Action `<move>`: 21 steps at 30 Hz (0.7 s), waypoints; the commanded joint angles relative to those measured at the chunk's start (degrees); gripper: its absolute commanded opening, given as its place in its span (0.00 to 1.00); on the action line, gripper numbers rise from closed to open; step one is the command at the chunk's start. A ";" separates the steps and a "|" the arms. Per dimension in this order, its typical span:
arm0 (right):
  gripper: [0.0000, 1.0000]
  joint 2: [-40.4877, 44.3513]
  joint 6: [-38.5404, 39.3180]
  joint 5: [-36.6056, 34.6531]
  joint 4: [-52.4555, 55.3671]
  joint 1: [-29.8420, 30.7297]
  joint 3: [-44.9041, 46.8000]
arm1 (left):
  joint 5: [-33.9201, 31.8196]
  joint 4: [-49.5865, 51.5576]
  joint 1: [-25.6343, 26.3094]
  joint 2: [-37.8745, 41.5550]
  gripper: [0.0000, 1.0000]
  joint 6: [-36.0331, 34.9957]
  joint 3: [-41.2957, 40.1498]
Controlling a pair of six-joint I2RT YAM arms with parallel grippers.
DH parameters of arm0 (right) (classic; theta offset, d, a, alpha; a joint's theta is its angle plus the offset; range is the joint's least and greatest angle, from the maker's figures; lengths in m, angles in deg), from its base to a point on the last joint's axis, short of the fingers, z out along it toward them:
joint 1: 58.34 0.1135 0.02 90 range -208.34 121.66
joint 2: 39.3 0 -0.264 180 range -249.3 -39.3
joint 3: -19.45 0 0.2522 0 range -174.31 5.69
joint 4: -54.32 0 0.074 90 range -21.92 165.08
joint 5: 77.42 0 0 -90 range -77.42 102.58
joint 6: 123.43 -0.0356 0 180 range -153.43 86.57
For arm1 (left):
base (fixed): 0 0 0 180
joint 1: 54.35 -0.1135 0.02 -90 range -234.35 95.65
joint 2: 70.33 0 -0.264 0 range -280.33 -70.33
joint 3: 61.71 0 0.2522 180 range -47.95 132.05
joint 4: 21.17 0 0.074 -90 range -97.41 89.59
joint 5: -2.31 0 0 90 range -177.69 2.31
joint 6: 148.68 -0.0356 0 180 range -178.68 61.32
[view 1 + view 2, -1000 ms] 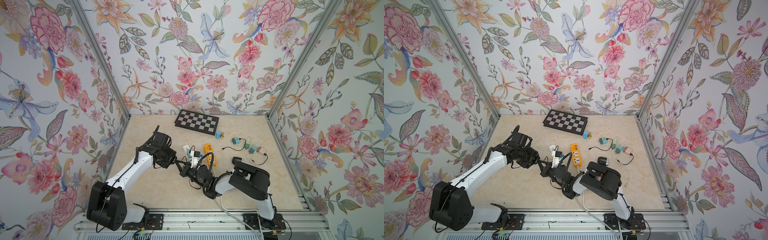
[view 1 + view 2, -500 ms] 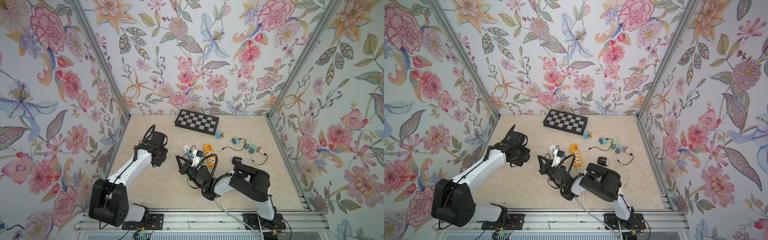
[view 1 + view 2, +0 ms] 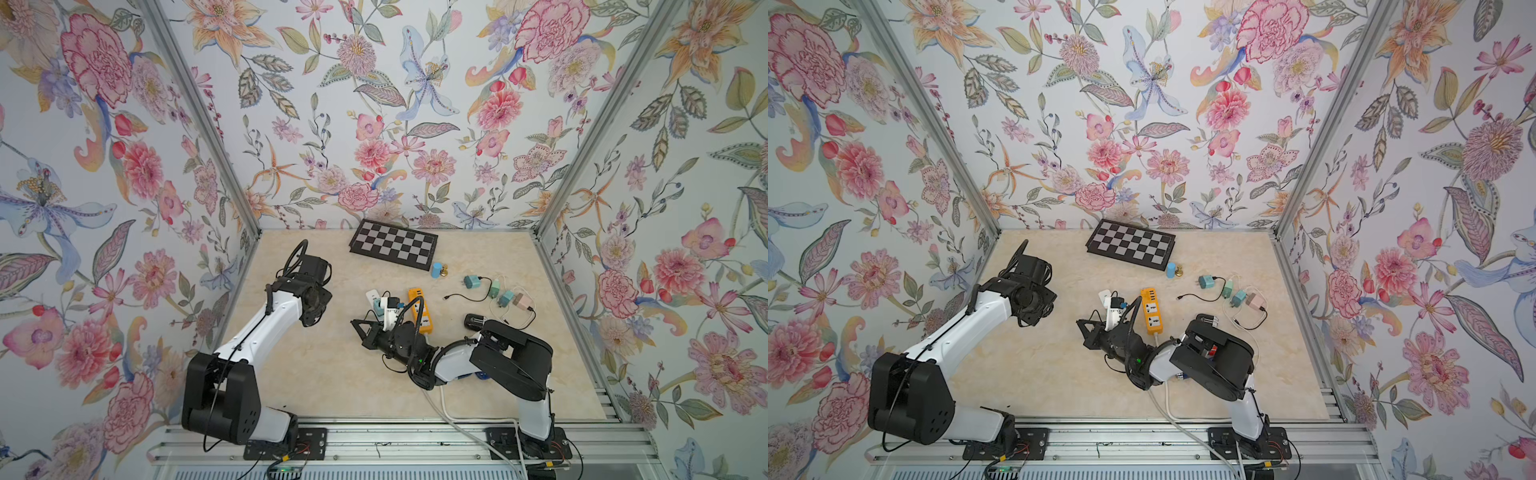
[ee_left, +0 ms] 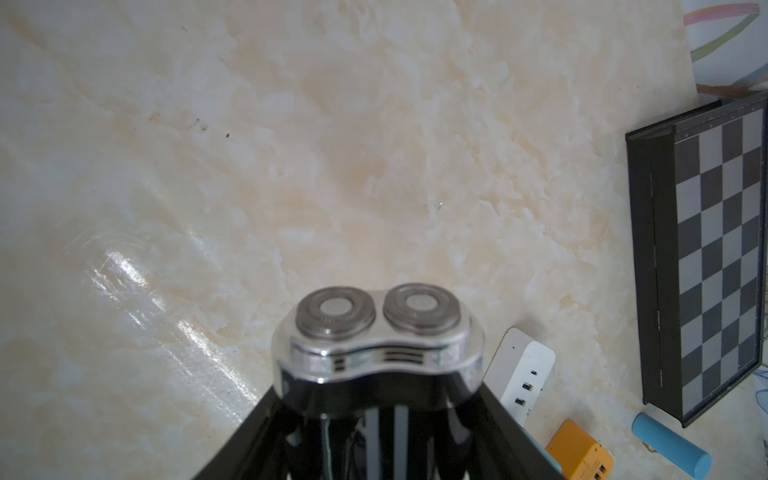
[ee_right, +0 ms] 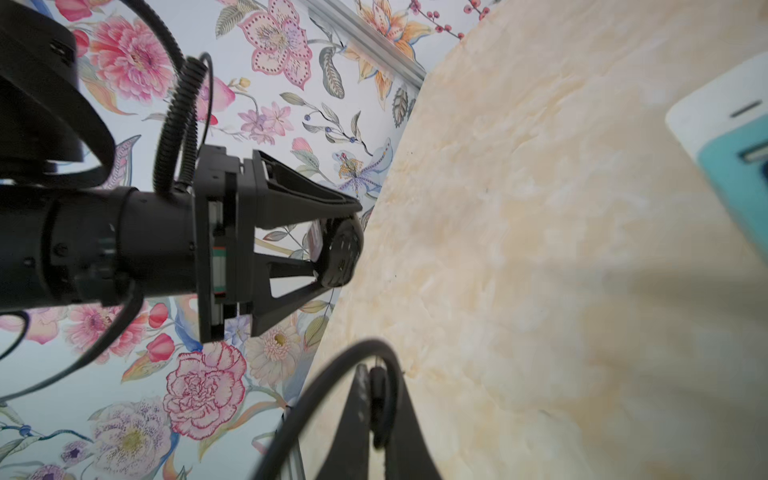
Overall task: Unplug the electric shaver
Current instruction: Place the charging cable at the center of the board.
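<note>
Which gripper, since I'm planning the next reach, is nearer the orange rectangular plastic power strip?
Right. The right gripper, shut, is close beside the orange rectangular power strip; the left gripper, holding the black electric shaver, is farther away, nearer the side wall.

There are two arms of the same build, the left arm (image 3: 266, 328) and the right arm (image 3: 451, 365). Each has a chunky black housing low down, a glossy white link above it and black joints further out, and each stands on a black base plate (image 3: 316, 442). Ribbed black conduit (image 5: 174, 124) loops beside the left wrist, whose matte black fingers (image 5: 303, 193) are open triangular frames. A tiny green light (image 3: 420, 360) glows on the right arm.
</note>
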 commanded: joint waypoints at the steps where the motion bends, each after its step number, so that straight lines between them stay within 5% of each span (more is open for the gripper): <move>1: 0.00 -2.57 -2.04 5.32 4.05 -0.03 -1.40 | -2.08 1.84 -0.22 -0.91 0.38 -4.51 1.69; 16: 0.47 -1.20 11.55 18.14 27.55 -0.69 -9.90 | -4.69 4.23 0.25 1.42 0.38 -13.55 1.15; 21: 0.55 2.74 19.12 21.58 38.83 -0.64 -11.21 | -5.67 5.53 0.31 1.46 0.38 -17.16 2.19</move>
